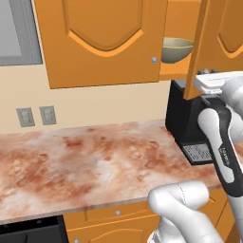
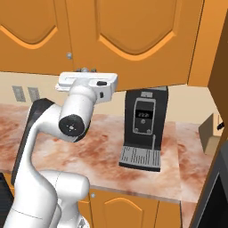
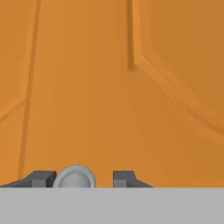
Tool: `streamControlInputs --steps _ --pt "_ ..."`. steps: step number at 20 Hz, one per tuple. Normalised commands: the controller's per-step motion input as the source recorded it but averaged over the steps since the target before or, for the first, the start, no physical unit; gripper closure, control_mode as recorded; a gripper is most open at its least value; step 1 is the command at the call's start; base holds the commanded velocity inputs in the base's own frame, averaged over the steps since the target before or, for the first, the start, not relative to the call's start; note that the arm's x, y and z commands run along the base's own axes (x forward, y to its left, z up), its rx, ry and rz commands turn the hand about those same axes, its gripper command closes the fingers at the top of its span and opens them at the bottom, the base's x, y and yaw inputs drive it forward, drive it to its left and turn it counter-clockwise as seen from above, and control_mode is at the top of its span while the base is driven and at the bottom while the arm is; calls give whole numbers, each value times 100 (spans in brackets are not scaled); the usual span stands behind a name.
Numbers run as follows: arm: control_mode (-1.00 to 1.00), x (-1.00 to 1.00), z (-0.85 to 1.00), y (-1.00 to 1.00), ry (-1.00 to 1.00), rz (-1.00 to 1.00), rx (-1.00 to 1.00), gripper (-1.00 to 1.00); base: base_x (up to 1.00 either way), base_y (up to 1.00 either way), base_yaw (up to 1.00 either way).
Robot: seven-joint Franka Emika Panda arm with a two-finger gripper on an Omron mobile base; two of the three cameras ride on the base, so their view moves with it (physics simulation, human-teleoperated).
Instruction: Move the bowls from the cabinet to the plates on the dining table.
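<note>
In the left base view, the orange wood wall cabinet [image 1: 104,42] with arched-panel doors hangs above the reddish-pink marbled stone counter [image 1: 80,161]. Its right door [image 1: 197,47] stands swung outward, edge toward the camera. Through the gap, 1 olive-bronze round bowl [image 1: 176,49] with a yellowish inside sits on the orange shelf. A black coffee machine [image 1: 187,123] stands on the counter below, partly behind the white arm, and 2 grey wall outlets [image 1: 36,116] sit on the beige wall at left.

In the right base view, the arm's hand is raised against the bottom edge of the cabinet doors, beside a small silver knob [image 2: 69,55]. The coffee machine stands to the right on the counter.

In the hand view, the 2 dark fingers [image 3: 41,178] are spread apart close to the orange door panel, and a round silver knob [image 3: 75,177] lies between them, next to the left one; the gripper [image 3: 83,179] is not pinching it.
</note>
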Motion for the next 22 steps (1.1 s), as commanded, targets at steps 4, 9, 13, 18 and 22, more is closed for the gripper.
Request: streamControlInputs --steps 4,9,13,18,22 --pt "-100 -60 25 -55 -12 5 -3 100 0 0 0" --pt "-100 -58 24 -54 -14 5 -3 100 0 0 0" --pt "-100 -56 21 -53 -13 5 -3 100 0 0 0" --pt "-100 -56 19 -52 -12 4 -3 100 0 0 0" --pt "-100 -53 16 -50 -11 3 -3 100 0 0 0"
